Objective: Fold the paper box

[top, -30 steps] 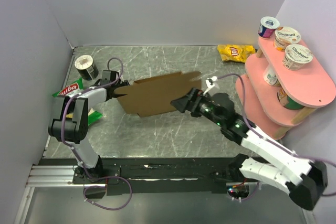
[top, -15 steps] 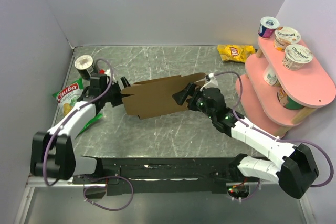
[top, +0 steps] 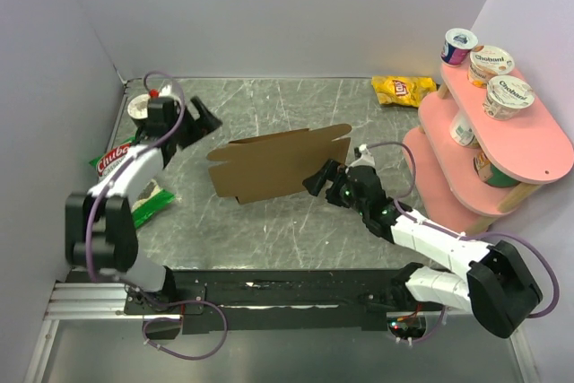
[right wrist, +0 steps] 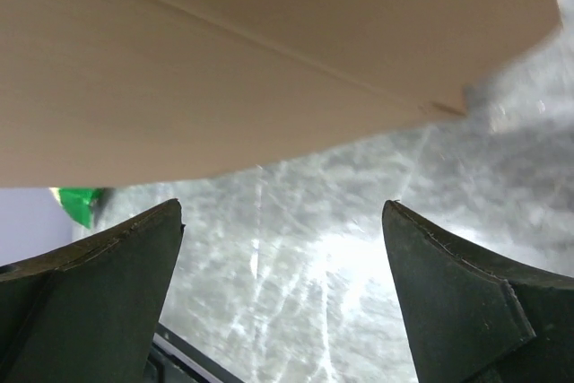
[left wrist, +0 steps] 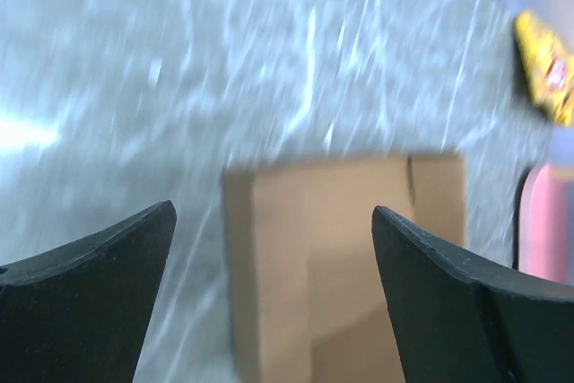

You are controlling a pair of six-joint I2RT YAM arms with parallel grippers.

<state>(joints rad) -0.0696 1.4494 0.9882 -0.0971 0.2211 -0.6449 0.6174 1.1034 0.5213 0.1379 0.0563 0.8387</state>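
Gaping wide and gripping nothing, two tools, left tool (top: 201, 116) and right tool (top: 317, 178), flank one paper box (top: 276, 164)

Top view only:
- "Chobani" on the lid of the yogurt cup (top: 491, 61) on the top tier of the pink shelf (top: 538, 154).
- Same word on the lid of the next cup (top: 509, 93), just nearer.
- Third cup (top: 459, 42), rearmost: lid print too small to read.
- Green-and-red snack bag (top: 117, 161) at the surface's left edge: white "Chuba" on red, partly covered.
- Yellow chip bag (top: 404, 89), far side: red logo, not legible.

Wrist views too blurred to read.
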